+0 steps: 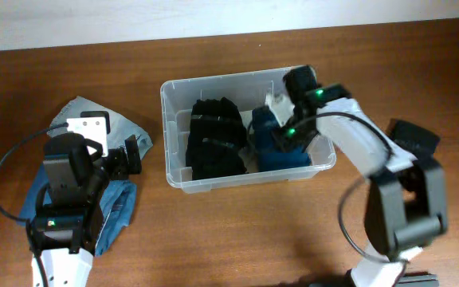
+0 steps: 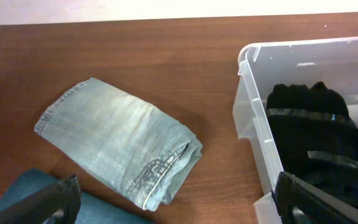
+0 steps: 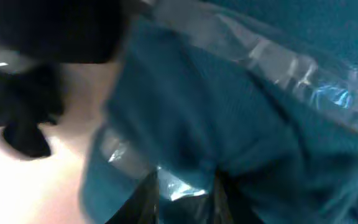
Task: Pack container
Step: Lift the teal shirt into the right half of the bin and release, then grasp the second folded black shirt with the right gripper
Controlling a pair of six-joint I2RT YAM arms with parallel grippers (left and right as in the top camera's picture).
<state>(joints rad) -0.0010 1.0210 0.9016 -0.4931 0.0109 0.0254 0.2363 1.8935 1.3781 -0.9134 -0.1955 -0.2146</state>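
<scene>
The clear plastic container [image 1: 170,127] stands mid-table. It holds a black folded garment [image 1: 213,142] on the left and a dark blue garment [image 1: 287,155] on the right. My right gripper [image 1: 284,131] reaches down inside it. In the right wrist view its fingers [image 3: 184,194] are close together on the blue garment [image 3: 229,112], which is wrapped in clear plastic. My left gripper [image 1: 131,155] is open and empty, left of the container. In the left wrist view its fingers [image 2: 179,205] are high above the table, which holds a folded light denim piece [image 2: 120,140]. The container's wall [image 2: 248,106] and the black garment [image 2: 316,121] show at right.
A blue cloth [image 1: 118,209] lies under my left arm and shows in the left wrist view [image 2: 14,199] at bottom left. The light denim piece [image 1: 78,112] lies left of the container. Bare wooden table [image 1: 237,231] spreads in front.
</scene>
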